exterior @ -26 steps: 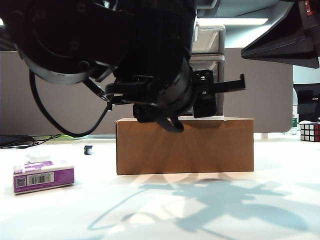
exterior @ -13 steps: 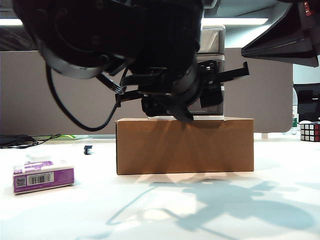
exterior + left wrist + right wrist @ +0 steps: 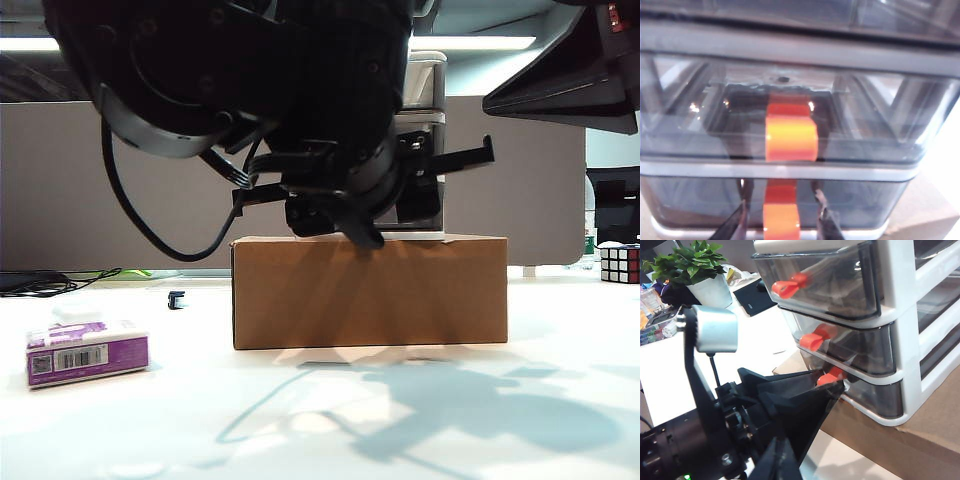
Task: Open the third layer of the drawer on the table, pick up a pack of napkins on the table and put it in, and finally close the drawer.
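The drawer [image 3: 425,85] is a pale three-tier cabinet standing on a brown cardboard box [image 3: 370,295]. In the left wrist view my left gripper [image 3: 782,225] is open. Its fingers [image 3: 737,222] stand on either side of the orange-red handle [image 3: 781,215] of the third layer [image 3: 705,202], with a gap on each side. The right wrist view shows that handle [image 3: 831,376] at the left gripper's tip, with all three tiers closed. The purple pack of napkins [image 3: 87,353] lies on the table [image 3: 320,410] at the left. My right gripper [image 3: 785,460] hangs shut and empty, off to the right of the cabinet.
A Rubik's cube [image 3: 620,264] sits at the far right edge. A small dark object [image 3: 176,298] and cables [image 3: 50,280] lie at the back left. The right wrist view shows a potted plant [image 3: 700,275] beyond the cabinet.
My left arm has shifted a little to the right and risen slightly, staying in front of the cabinet. The pack of napkins and the right arm have not moved.
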`<state>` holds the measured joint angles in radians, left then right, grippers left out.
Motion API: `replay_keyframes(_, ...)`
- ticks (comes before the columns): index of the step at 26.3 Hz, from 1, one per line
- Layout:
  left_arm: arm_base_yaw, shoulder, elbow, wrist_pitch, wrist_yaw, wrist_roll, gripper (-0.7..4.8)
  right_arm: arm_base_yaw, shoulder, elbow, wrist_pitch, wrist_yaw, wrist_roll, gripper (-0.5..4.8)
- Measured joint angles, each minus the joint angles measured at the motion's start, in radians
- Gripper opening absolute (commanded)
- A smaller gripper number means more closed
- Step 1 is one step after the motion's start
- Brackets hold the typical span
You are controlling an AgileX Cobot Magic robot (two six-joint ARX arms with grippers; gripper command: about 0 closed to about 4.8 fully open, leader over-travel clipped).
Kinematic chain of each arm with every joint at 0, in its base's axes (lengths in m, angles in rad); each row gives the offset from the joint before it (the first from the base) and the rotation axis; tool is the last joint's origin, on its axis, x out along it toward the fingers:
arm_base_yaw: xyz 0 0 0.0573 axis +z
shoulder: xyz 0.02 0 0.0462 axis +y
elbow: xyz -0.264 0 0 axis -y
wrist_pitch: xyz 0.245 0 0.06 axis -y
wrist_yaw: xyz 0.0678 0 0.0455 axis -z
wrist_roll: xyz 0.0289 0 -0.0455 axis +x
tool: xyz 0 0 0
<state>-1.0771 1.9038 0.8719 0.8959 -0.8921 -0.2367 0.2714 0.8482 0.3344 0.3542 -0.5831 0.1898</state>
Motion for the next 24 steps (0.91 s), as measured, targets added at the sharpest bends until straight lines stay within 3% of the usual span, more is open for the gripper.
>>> replay_keyframes(9, 0.013, 0.001, 0.000, -0.018, 0.001, 0.000, 1.71, 0.000, 0.000, 0.000, 0.000, 0.000, -0.001, -0.06)
replay_keyframes(12, 0.014, 0.001, 0.000, -0.019, 0.000, 0.000, 0.78, 0.000, 0.000, 0.000, 0.000, 0.000, -0.003, -0.06)
replay_keyframes(18, 0.017, 0.001, 0.000, -0.019, 0.002, -0.004, 0.37, 0.000, 0.000, 0.000, 0.000, 0.000, -0.003, -0.06)
replay_keyframes(20, 0.017, 0.001, 0.000, -0.019, 0.002, -0.004, -0.06, 0.000, 0.000, 0.000, 0.000, 0.000, -0.004, -0.06)
replay_keyframes(24, 0.018, 0.000, 0.002, -0.019, 0.002, -0.005, -0.06, 0.000, 0.000, 0.000, 0.000, 0.003, -0.004, -0.06)
